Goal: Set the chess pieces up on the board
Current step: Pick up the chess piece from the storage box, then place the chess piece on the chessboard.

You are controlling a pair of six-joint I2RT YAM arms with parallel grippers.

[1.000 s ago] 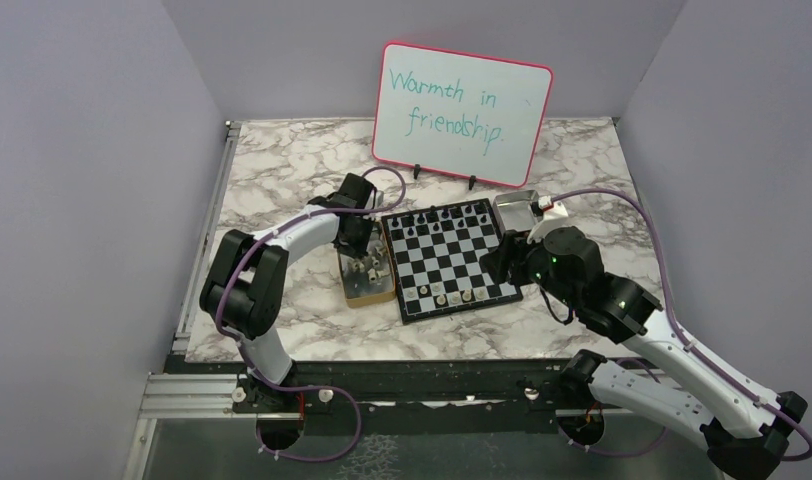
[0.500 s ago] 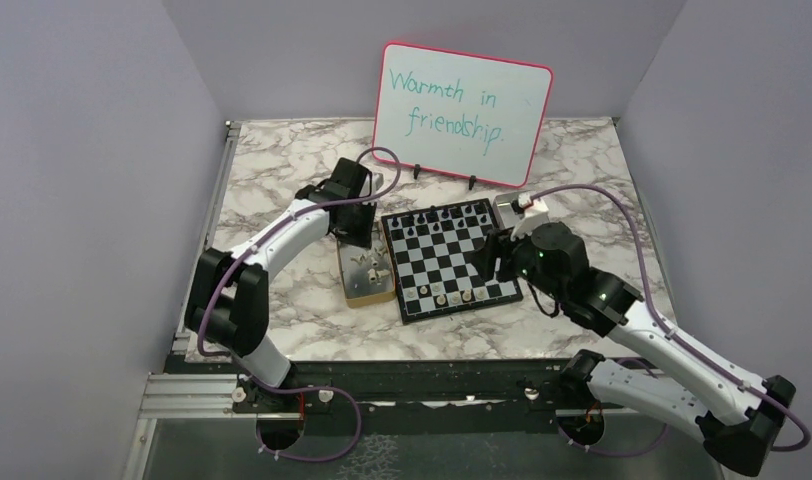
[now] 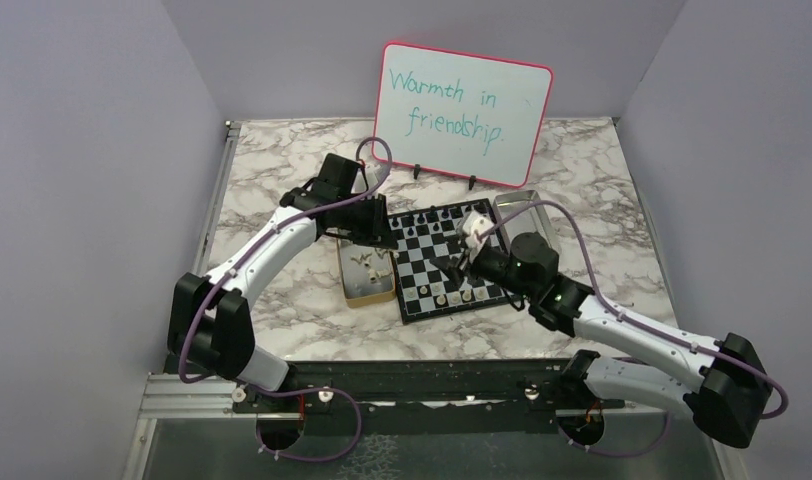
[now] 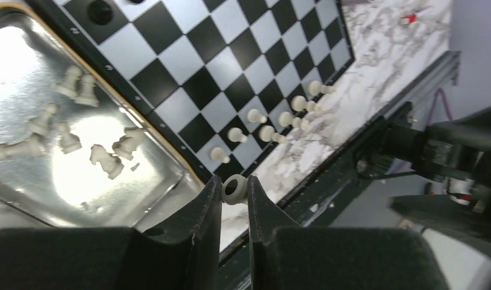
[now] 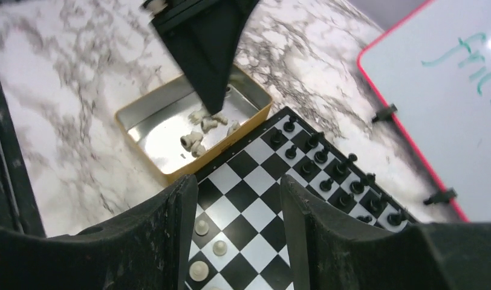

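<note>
The board [image 3: 434, 250] lies mid-table. Black chess pieces [image 5: 328, 163] fill its far rows, and several cream ones [image 4: 273, 121] stand along its near rows. My left gripper [image 4: 234, 190] is shut on a cream chess piece [image 4: 240, 195], whose round base faces the camera. It hangs over the tan box [image 3: 367, 290] at the board's left edge, and its dark fingers [image 5: 210, 72] show above that box. Several loose cream pieces [image 4: 68, 136] lie inside. My right gripper [image 5: 238, 193] is open and empty above the board's near-left squares.
A silver metal tray [image 3: 530, 207] sits at the board's right rear corner. A pink-framed whiteboard [image 3: 462, 100] stands behind the board. Marble tabletop [image 3: 282, 310] lies left of the box and in front of the board.
My right arm swung left from beside the tray to over the board. My left gripper rose from the box with the cream piece and shifted toward the board's left edge.
</note>
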